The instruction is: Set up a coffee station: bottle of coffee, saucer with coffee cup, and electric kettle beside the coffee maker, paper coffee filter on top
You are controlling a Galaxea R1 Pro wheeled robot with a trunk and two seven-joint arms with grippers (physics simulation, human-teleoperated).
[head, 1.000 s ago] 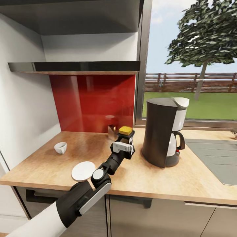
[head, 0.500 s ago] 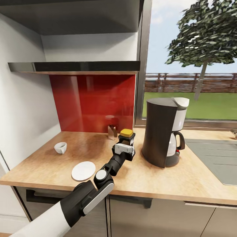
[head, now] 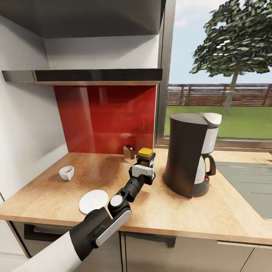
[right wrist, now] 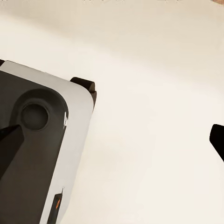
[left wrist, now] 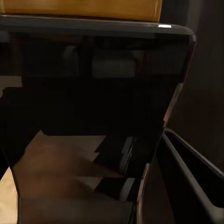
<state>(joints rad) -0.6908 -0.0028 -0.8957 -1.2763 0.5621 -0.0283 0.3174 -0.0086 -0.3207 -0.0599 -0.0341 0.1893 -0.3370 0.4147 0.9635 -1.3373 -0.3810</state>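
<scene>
A dark bottle of coffee (head: 145,158) with a yellow lid is held above the wooden countertop (head: 211,204), just left of the black coffee maker (head: 190,155). My left gripper (head: 142,170) is shut on the bottle from the near side. In the left wrist view the bottle (left wrist: 93,116) is pressed close against the camera. A white coffee cup (head: 66,172) lies at the counter's left, apart from the white saucer (head: 93,201) near the front edge. A small brownish object (head: 128,152) stands by the red backsplash. My right gripper (right wrist: 112,140) hangs open over a pale floor.
A dark shelf (head: 83,75) runs above the red backsplash. A steel sink (head: 249,185) is set into the counter at the right, and a window stands behind the coffee maker. A white wall closes the left side. Part of my base (right wrist: 37,154) appears in the right wrist view.
The left arm pushed slightly forward and the bottle sank a little toward the counter, then held still. The head camera shifted a bit, sliding the whole scene.
</scene>
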